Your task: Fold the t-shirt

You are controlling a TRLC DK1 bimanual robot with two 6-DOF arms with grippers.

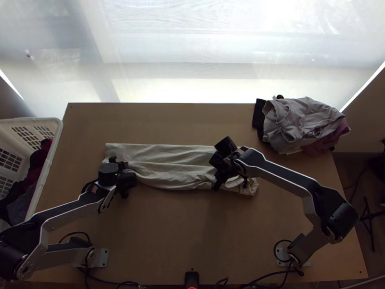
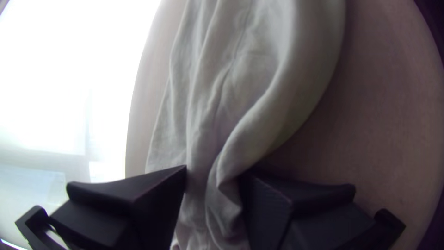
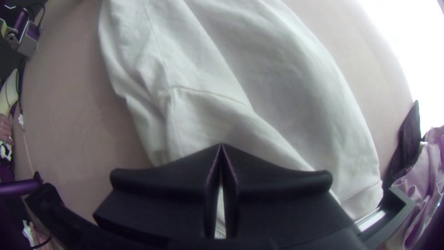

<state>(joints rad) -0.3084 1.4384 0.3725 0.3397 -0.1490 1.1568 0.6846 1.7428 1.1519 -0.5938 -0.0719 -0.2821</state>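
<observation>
A pale beige t-shirt (image 1: 163, 154) lies as a long, wrinkled strip across the middle of the table. At its left end, my left gripper (image 1: 126, 179) is low over the lower edge. Bunched folds of the shirt (image 2: 273, 83) run between the parted fingers of that gripper (image 2: 212, 180) in the left wrist view. My right gripper (image 1: 219, 176) stands over the strip's right part. In the right wrist view the right gripper (image 3: 222, 146) has its fingertips together above the shirt (image 3: 208, 55), near a seam; whether cloth is pinched there cannot be told.
A heap of grey and mauve clothes (image 1: 303, 123) lies at the table's far right corner, beside a dark item (image 1: 258, 118). A white basket (image 1: 50, 149) with dark and red clothes stands off the left edge. Bare wood (image 1: 178, 226) lies between the shirt and the near edge.
</observation>
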